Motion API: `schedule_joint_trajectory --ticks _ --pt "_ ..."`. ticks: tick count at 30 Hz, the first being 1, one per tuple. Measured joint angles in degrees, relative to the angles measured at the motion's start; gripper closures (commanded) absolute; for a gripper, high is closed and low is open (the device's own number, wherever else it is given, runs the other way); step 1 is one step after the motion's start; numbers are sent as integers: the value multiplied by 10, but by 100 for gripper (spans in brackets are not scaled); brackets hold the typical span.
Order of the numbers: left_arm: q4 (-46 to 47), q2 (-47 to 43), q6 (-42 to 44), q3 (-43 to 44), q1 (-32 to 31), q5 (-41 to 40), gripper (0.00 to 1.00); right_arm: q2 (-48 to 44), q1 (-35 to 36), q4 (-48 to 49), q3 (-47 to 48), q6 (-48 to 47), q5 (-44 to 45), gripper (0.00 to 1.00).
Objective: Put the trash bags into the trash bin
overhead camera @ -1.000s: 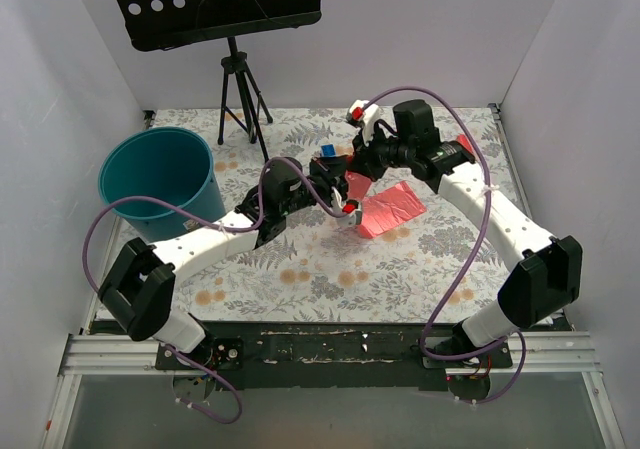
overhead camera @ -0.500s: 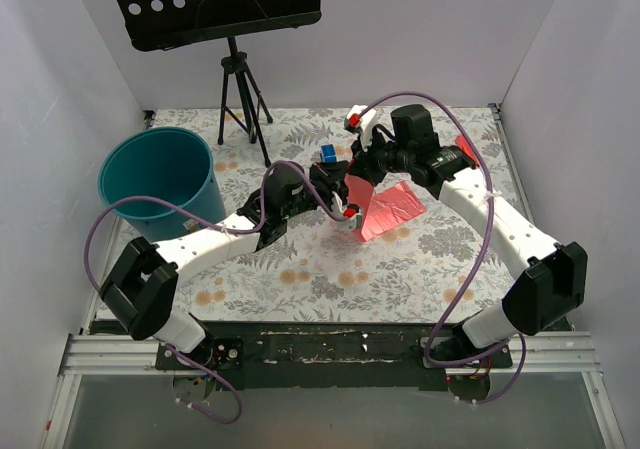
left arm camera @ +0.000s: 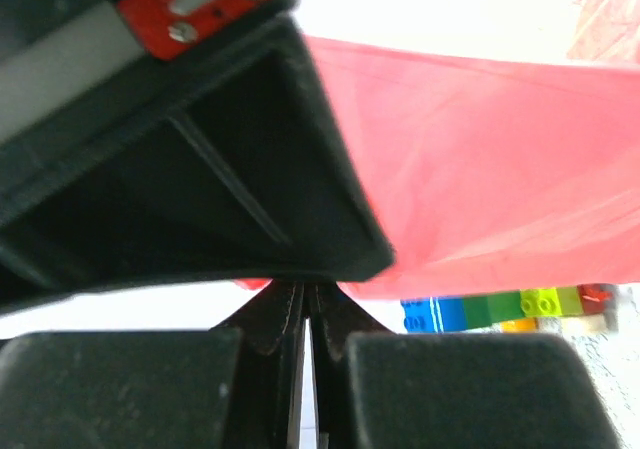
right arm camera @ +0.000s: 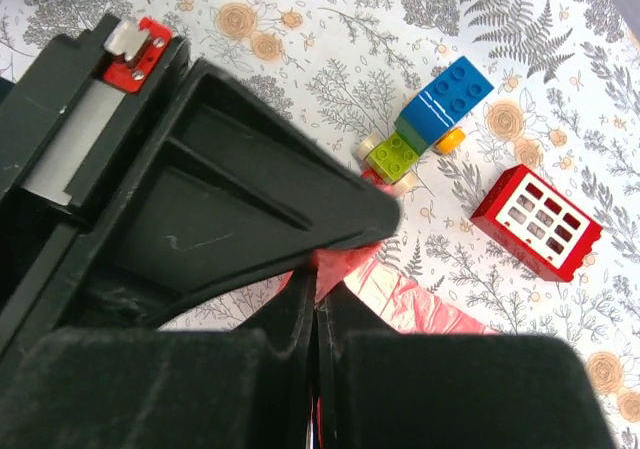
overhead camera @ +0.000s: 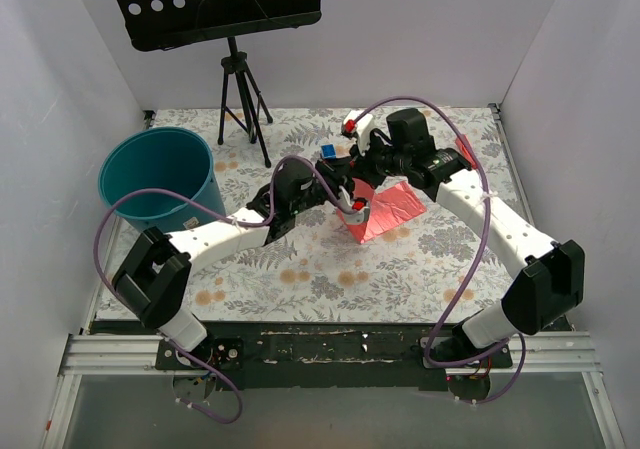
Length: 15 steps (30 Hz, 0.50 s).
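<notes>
The trash bag [overhead camera: 392,209] is a thin pink-red film lying on the flowered table at centre, with its left edge lifted. My left gripper [overhead camera: 352,195] and right gripper [overhead camera: 365,177] meet tip to tip at that edge. In the right wrist view the right gripper [right arm camera: 318,294] is shut on a pinch of the bag [right arm camera: 425,304]. In the left wrist view the left gripper [left arm camera: 303,287] is shut, with the film [left arm camera: 480,189] stretched just above its tips and the right gripper's black body in front. The teal trash bin [overhead camera: 190,204] stands upright at the far left.
A toy made of blue, green and yellow bricks [right arm camera: 430,119] lies just behind the grippers. A flat red box with white squares [right arm camera: 535,221] lies to its right. A black music stand on a tripod [overhead camera: 238,89] stands at the back, between the bin and the grippers.
The left gripper has shifted slightly right and the right one slightly left, closer together. The bag's left edge is still off the table with them, so the film still slopes.
</notes>
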Motion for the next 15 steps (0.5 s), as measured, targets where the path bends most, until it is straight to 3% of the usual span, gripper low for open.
schedule_joint_trajectory --ticks 7,15 --pt "-1 -35 3 -21 0 20 100 16 -8 3 15 -10 1 99" --pt "-15 11 -4 25 4 3 100 2 6 16 -11 -9 21 99"
